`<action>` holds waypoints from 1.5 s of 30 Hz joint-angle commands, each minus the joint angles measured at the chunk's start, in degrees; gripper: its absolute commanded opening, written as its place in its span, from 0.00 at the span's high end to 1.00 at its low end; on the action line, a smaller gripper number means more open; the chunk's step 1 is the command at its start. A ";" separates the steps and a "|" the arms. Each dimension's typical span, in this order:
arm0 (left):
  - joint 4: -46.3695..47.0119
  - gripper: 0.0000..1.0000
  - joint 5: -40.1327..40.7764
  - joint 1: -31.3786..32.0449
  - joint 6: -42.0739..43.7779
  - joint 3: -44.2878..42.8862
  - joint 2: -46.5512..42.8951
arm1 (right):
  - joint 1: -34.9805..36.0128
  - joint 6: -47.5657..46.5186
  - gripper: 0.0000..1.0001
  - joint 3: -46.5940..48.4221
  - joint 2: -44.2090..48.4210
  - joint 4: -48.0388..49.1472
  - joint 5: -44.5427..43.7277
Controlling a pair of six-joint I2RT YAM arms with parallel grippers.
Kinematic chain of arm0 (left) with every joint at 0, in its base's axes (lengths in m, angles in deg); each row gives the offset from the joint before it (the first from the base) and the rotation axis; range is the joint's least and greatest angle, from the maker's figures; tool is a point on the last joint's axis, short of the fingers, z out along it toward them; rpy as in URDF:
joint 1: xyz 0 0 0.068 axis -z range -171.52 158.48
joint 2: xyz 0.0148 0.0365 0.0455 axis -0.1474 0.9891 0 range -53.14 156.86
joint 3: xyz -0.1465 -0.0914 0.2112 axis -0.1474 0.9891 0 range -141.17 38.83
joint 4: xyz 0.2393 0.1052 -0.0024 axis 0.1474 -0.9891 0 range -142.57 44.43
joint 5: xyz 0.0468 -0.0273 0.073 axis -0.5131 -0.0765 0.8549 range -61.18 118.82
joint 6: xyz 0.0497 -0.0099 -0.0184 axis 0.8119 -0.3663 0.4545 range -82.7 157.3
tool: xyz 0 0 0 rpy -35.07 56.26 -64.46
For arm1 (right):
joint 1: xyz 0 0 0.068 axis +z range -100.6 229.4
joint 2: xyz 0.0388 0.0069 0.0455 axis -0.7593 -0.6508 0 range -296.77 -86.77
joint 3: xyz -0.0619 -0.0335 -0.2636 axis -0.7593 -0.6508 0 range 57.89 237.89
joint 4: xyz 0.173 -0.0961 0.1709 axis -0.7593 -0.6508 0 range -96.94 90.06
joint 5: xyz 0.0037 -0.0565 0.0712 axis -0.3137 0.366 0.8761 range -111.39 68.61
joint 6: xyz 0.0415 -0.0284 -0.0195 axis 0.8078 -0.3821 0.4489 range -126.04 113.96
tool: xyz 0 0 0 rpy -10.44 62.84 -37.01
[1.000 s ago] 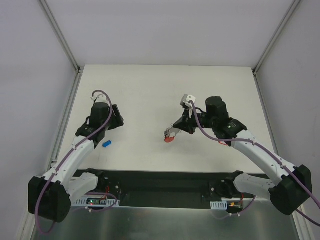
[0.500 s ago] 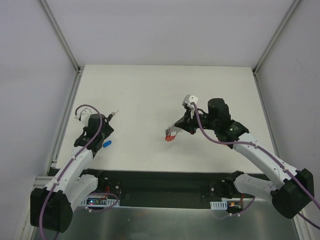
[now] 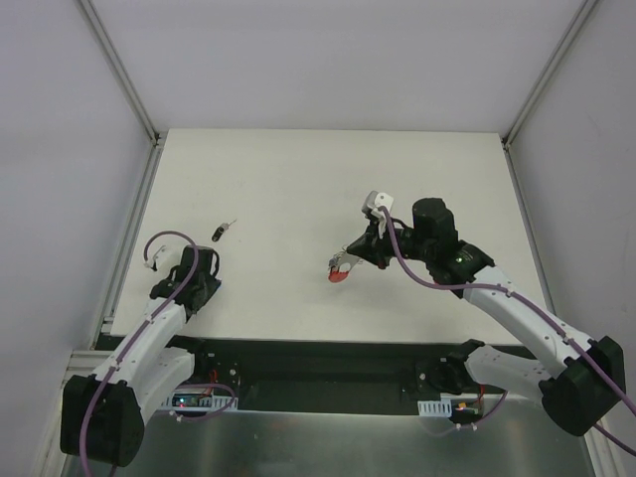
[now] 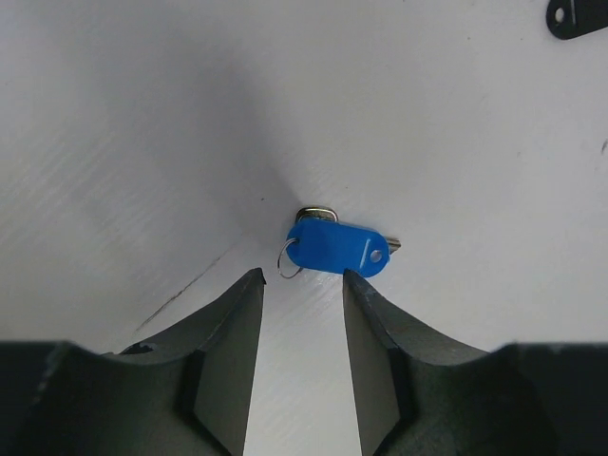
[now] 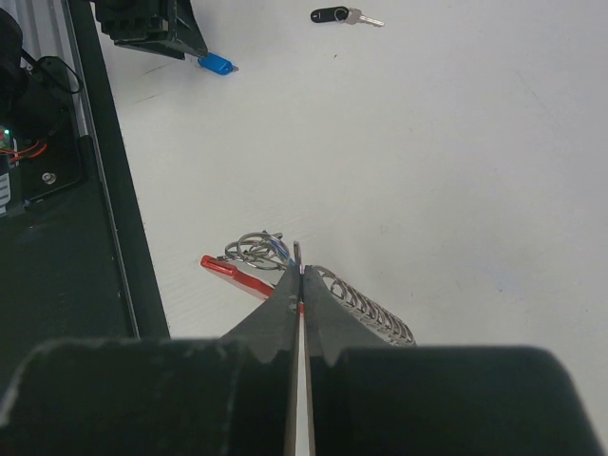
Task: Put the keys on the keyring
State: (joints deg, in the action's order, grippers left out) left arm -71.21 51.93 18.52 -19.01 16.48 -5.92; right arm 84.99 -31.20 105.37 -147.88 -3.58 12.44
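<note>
Picking up the blue key [image 4: 337,247] is the step in hand. It lies on the tabletop [image 4: 142,114] just ahead of the left tool [image 4: 302,285], whose jaws stand apart and empty. The right tool [image 5: 299,274] is clamped on the keyring [image 5: 228,270]. The next move probably calls for advancing to straddle the key, then closing.

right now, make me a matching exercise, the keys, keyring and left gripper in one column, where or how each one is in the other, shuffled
1 blue key
2 black key
3 keyring
4 left gripper

a pinched in the shut right gripper
b open, nothing between its fingers
c lying alone, away from both grippers
d lying just ahead of the open fingertips

Pairs: 1-d, 2-c, 3-a, 4-b
</note>
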 commanded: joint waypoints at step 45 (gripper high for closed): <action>14.24 0.51 -12.14 -0.29 15.28 -10.44 15.47 | 1.23 -1.46 0.99 -0.11 3.09 4.08 -0.16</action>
State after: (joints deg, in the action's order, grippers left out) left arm -50.67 35.52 18.52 -7.52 5.50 15.39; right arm 86.00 -31.82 104.87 -146.35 -2.72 11.80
